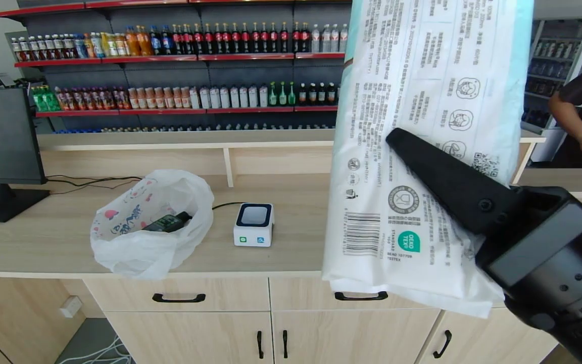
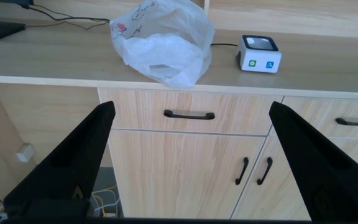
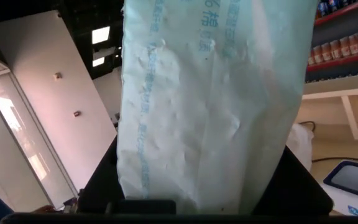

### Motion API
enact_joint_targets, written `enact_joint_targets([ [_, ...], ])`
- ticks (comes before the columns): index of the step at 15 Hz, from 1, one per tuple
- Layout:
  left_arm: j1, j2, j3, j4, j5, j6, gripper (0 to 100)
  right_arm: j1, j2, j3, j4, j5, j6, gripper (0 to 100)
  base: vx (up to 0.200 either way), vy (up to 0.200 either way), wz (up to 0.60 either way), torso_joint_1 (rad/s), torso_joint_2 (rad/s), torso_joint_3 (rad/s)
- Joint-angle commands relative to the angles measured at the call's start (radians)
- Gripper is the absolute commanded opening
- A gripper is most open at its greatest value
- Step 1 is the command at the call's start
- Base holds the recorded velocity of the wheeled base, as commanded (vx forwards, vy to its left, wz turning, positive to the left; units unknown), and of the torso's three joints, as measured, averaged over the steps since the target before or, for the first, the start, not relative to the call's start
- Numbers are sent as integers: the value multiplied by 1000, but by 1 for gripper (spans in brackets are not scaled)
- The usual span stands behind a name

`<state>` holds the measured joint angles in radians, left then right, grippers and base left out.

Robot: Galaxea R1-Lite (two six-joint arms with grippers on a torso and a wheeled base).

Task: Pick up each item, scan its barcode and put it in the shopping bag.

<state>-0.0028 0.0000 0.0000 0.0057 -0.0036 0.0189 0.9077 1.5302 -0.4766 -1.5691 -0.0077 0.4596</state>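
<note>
Our right hand (image 1: 407, 146) is pinching a large white soft package (image 1: 422, 76), one dark finger (image 1: 447, 177) laid across its printed face and the other behind it. In the right wrist view the package (image 3: 210, 93) stands between the two fingers of that hand (image 3: 201, 186). The package is lifted clear of the table (image 1: 291, 253), over its right part, standing tall with a slight lean. Its barcode (image 1: 361, 232) is near the lower end and faces the head camera, not the scanner.

The scanner (image 1: 254, 224), a small white box with a dark-framed window on top, stands near the front edge of the table, about midway along it. Its cable runs back towards the rear edge. Just beside it, towards the left end, the shopping bag (image 1: 134, 237) of white plastic sits near the front edge with its mouth open. A dark item (image 1: 167, 222) lies inside it.

Our left hand (image 2: 190, 112) hangs below the front edge, its fingers spread wide and holding nothing. It faces the drawers (image 2: 188, 112), with the shopping bag (image 2: 163, 43) and the scanner (image 2: 260, 54) on the table above.

A dark monitor (image 1: 0, 146) stands at the left end of the table. Shelves of bottles (image 1: 170, 45) line the wall behind.
</note>
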Motion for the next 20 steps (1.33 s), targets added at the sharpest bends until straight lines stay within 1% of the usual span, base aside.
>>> enact_joint_targets([
  [1,0,0,0,0,1,-1,100,-21,38,3,-2,0,-7,0,0,0,0,0,0,0],
  [2,1,0,0,-1,1,-2,100,-66,59,61,8,-3,-65,0,0,0,0,0,0,0],
  [3,0,0,0,-1,1,-8,100,-136,70,124,35,2,-151,0,0,0,0,0,0,0],
  [4,1,0,0,-1,2,-8,100,-199,85,151,41,15,-208,0,0,0,0,0,0,0],
  [5,1,0,0,-1,2,-8,100,-245,111,154,40,40,-259,0,0,0,0,0,0,0],
  [6,1,0,0,-1,2,-8,100,-297,131,119,40,44,-325,0,0,0,0,0,0,0],
  [7,0,0,0,-1,2,-8,100,-311,142,76,41,48,-415,0,0,0,0,0,0,0],
  [9,1,0,0,-1,2,-10,100,-311,163,46,35,48,-499,0,0,0,0,0,0,0],
  [10,1,0,0,-1,2,-16,100,-317,162,61,34,43,-519,0,0,0,0,0,0,0],
  [11,1,0,-2,-1,2,-17,100,-342,162,75,26,41,-530,0,0,0,0,0,0,0],
  [13,1,0,-2,-1,2,-17,100,-401,169,41,15,32,-538,0,0,0,0,0,0,0],
  [14,1,0,0,-1,2,-17,100,-443,179,13,15,25,-539,0,0,0,0,0,0,0],
  [15,1,0,-2,-1,2,-16,100,-512,183,-33,15,15,-539,0,0,0,0,0,0,0],
  [16,0,0,-2,-1,2,-17,100,-556,182,-48,15,-5,-535,0,-200,0,0,2,2,2],
  [20,1,0,0,-1,2,-16,100,-566,211,-46,12,-6,-526,0,-200,0,0,15,10,0],
])
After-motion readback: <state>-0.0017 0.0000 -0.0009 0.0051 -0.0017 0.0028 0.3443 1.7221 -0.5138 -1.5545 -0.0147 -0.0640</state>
